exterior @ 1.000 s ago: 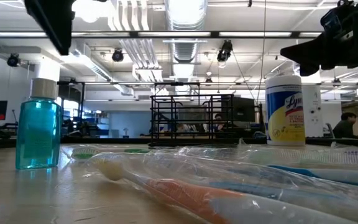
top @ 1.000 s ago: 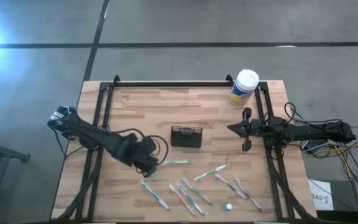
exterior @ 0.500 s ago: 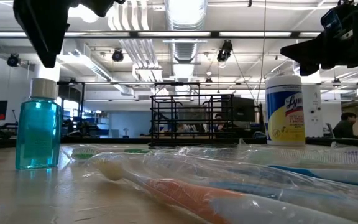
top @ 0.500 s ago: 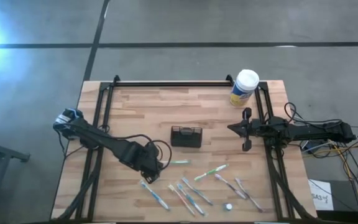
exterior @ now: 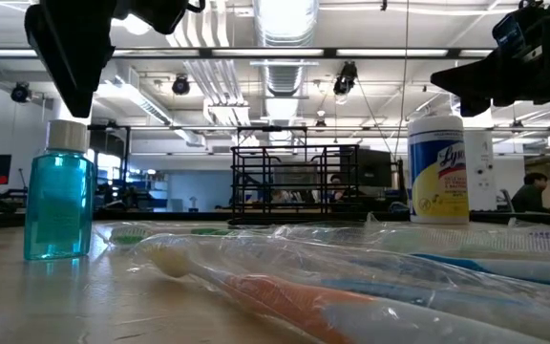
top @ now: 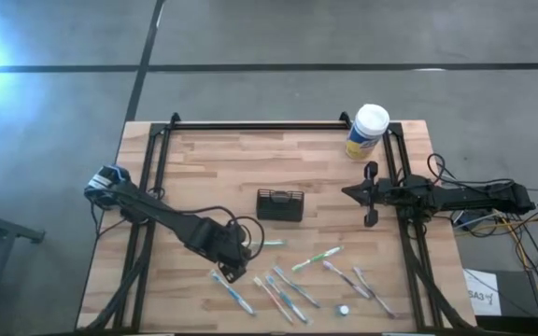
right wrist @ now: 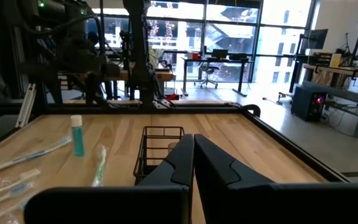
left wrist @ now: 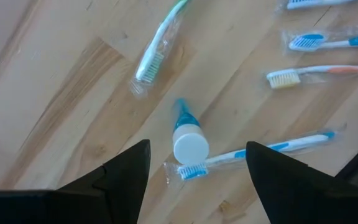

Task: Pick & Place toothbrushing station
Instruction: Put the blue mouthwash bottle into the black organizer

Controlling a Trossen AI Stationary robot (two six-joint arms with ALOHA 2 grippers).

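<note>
The toothbrushing station, a small black mesh caddy (top: 280,204), stands on the table's middle, untouched; it also shows in the right wrist view (right wrist: 157,152). My left gripper (top: 233,256) is open and hangs over a small blue bottle with a white cap (left wrist: 189,144), which stands upright on its base (exterior: 57,196). The fingers stand on either side of the bottle, above it, touching nothing. My right gripper (top: 346,193) is shut and empty, level, right of the caddy.
Several wrapped toothbrushes lie on the near half of the table, among them a green one (top: 267,244) and a blue one (left wrist: 253,152) beside the bottle. A white-capped, yellow-labelled canister (top: 367,131) stands at the far right corner. A small white cap (top: 344,309) lies near the front edge.
My left gripper has moved toward the table's right and near edges and now hangs over the blue bottle, a little lower than before. It stays open. My right arm has kept still.
</note>
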